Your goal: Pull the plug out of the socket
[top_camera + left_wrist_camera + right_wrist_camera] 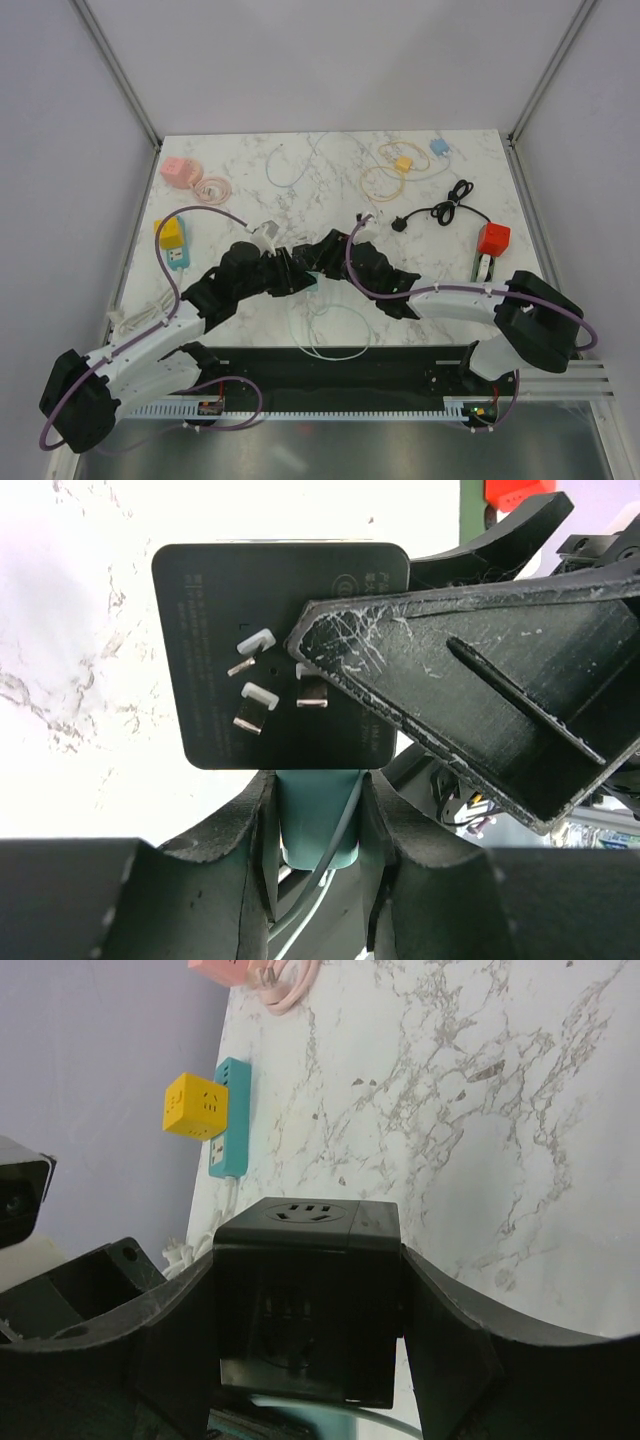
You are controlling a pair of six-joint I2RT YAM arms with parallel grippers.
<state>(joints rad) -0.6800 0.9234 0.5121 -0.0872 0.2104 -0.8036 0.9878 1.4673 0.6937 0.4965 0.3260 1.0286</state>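
Nearest to me, my left pincer has its two fingers narrow on each side of the blue-green plug, but I cannot tell if they squeeze it tight yet. So first I would make sure the grip is firm, or the fingers may just slide off. The plug sticks into the black socket, on the side that faces my left pincer. The socket is a box in the middle, between my two arms. My right pincer holds that box by two of its sides, and I think it must hold hard and not move. Then I would pull the plug straight back toward my left arm, the same way it goes in. I would not pull up, down or to the side, so it does not jam. I should not bump the metal pins on the face of the box. The pale cord lies in loose loops on the near part of the worktop, so I think it will not tug. Farther off on the left sits a yellow cube, well apart from my work.
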